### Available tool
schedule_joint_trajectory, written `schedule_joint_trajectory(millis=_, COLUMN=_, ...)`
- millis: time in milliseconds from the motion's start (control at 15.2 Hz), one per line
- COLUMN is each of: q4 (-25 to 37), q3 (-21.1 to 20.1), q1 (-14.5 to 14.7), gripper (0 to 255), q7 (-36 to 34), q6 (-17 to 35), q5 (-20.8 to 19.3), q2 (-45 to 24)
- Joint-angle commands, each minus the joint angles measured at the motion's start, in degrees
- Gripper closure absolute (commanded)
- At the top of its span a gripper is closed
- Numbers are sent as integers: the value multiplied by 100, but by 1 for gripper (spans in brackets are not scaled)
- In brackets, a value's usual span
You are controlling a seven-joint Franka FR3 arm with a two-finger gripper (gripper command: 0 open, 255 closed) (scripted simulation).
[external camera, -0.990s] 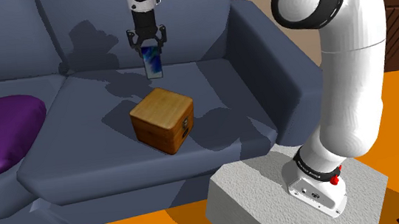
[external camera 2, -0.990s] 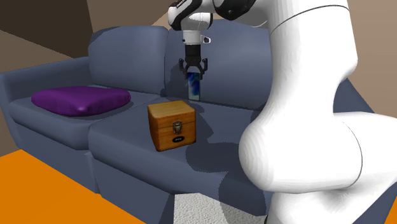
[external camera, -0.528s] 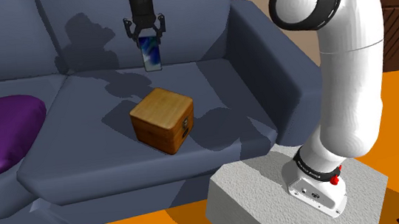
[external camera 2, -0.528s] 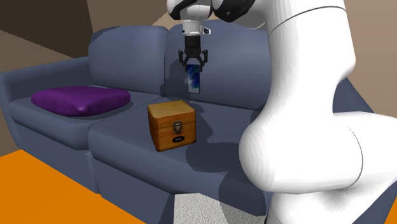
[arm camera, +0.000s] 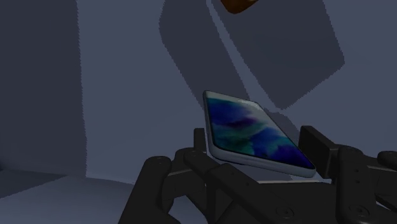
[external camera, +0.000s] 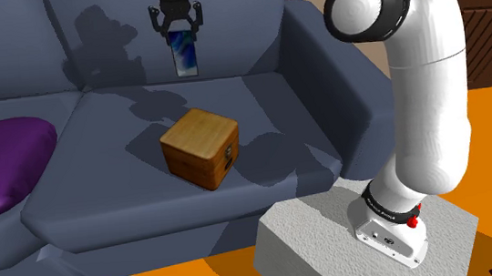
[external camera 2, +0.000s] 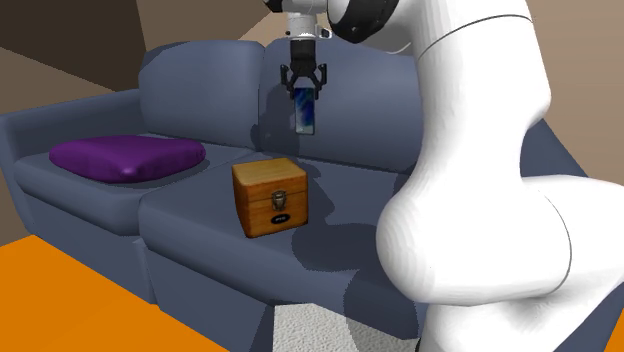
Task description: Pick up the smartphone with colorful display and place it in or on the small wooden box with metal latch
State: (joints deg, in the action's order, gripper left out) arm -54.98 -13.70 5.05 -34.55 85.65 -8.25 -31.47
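A purple cushion [external camera: 0, 168] lies at the shoulder view's left on the blue sofa [external camera: 97, 127]. Further right, the claw [external camera: 181, 35] clasps the smartphone [external camera: 186, 59] by its top end. It hangs upright, raised well above the wooden box [external camera: 201, 146] on the seat.
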Motion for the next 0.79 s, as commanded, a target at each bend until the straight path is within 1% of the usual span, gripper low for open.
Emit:
schedule_joint_trajectory(millis=0, q4=414, q3=8, q1=60, gripper=255, q7=8, q6=-259, q5=-31, q2=-156)
schedule_joint_trajectory(millis=132, q4=861, q3=21, q1=123, gripper=255, q7=23, q6=-535, q5=-63, q2=-324)
schedule_joint_trajectory(millis=330, q4=1751, q3=57, q1=259, gripper=255, q7=62, q6=-1036, q5=-131, q2=-705)
schedule_joint_trajectory(millis=396, q4=900, q3=-5, q1=175, gripper=255, q7=-42, q6=-712, q5=-55, q2=-187)
schedule_joint_trajectory(millis=462, q4=340, q3=-56, q1=133, gripper=255, q7=-129, q6=-521, q5=1, q2=176)
schedule_joint_trajectory(millis=594, q4=-493, q3=-128, q1=106, gripper=255, q7=-281, q6=-267, q5=107, q2=753)
schedule_joint_trajectory(millis=726, q4=-1123, q3=-194, q1=113, gripper=255, q7=-424, q6=-108, q5=203, q2=1226)
